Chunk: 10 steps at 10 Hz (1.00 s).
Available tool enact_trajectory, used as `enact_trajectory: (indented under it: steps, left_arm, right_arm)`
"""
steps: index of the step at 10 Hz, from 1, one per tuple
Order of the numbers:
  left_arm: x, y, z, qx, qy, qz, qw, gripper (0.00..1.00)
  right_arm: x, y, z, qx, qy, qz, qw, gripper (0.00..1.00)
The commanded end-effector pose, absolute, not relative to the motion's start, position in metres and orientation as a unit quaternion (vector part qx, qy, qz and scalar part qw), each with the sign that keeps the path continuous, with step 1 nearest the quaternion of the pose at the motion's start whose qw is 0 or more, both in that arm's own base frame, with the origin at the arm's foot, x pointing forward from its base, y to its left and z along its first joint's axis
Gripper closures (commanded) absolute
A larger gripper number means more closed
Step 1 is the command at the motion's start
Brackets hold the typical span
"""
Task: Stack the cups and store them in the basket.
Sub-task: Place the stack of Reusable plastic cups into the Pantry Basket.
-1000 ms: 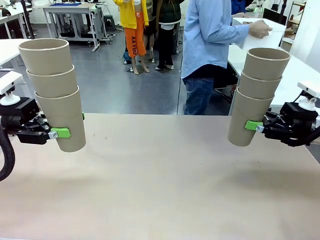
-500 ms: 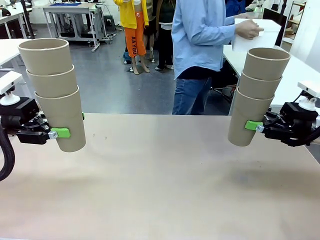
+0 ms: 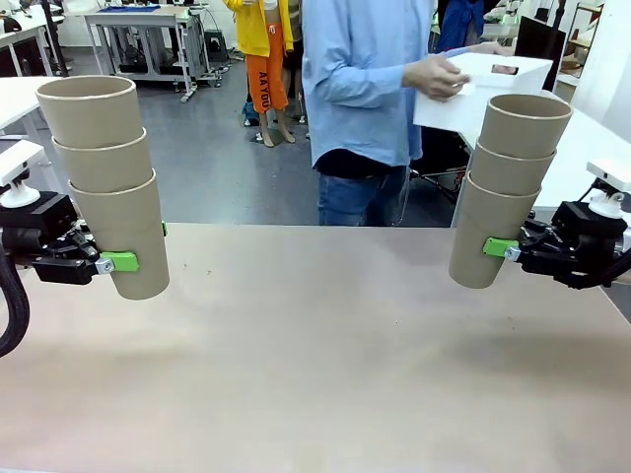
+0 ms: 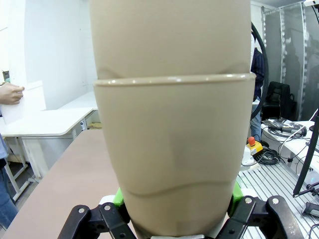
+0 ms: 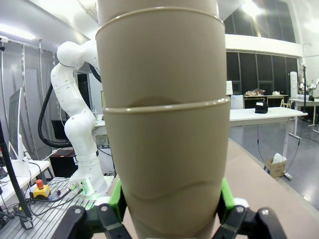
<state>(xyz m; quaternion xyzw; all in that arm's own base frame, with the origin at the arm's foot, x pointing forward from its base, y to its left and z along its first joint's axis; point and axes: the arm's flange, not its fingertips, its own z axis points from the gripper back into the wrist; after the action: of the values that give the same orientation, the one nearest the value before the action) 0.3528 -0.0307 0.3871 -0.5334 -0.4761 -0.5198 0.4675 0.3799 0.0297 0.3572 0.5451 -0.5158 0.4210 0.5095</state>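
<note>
Two stacks of three tan cups hang above the table. My left gripper (image 3: 133,258) is shut on the bottom cup of the left stack (image 3: 106,177), which stands nearly upright. My right gripper (image 3: 488,248) is shut on the bottom cup of the right stack (image 3: 508,187), which leans slightly to the right. In the left wrist view the held stack (image 4: 172,124) rises between green pads (image 4: 118,196). The right wrist view has its stack (image 5: 164,124) between green pads (image 5: 227,196). A person in a light blue shirt carries the white basket (image 3: 478,89) beyond the table's far edge.
The tan tabletop (image 3: 315,355) lies bare between the two arms. The person (image 3: 360,89) stands behind the far edge, slightly right of centre. White tables stand farther back on both sides.
The person has walked left along the far side, bringing the white basket from the back right table toward the middle. Both arms and their cup stacks have stayed still.
</note>
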Motion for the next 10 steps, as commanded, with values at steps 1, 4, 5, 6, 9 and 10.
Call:
enact_trajectory:
  steps: [1, 4, 5, 6, 9, 10]
  left_arm:
    - [0.3526, -0.0306, 0.3905, -0.535, -0.479, -0.518, 0.465, 0.17]
    - [0.3526, -0.0306, 0.3905, -0.535, -0.479, -0.518, 0.465, 0.17]
    - [0.3526, -0.0306, 0.3905, -0.535, -0.479, -0.518, 0.465, 0.17]
    - [0.3526, -0.0306, 0.3905, -0.535, -0.479, -0.518, 0.465, 0.17]
    - [0.3526, -0.0306, 0.3905, -0.535, -0.479, -0.518, 0.465, 0.17]
    - [0.3526, -0.0306, 0.3905, -0.535, -0.479, -0.518, 0.465, 0.17]
  right_arm:
    - [0.3809, 0.03, 0.3617, 0.543, -0.522, 0.42, 0.506, 0.13]
    - [0.3809, 0.03, 0.3617, 0.543, -0.522, 0.42, 0.506, 0.13]
    - [0.3809, 0.03, 0.3617, 0.543, -0.522, 0.42, 0.506, 0.13]
    - [0.3809, 0.03, 0.3617, 0.543, -0.522, 0.42, 0.506, 0.13]
    - [0.3809, 0.03, 0.3617, 0.543, -0.522, 0.42, 0.506, 0.13]
    - [0.3809, 0.03, 0.3617, 0.543, -0.522, 0.42, 0.506, 0.13]
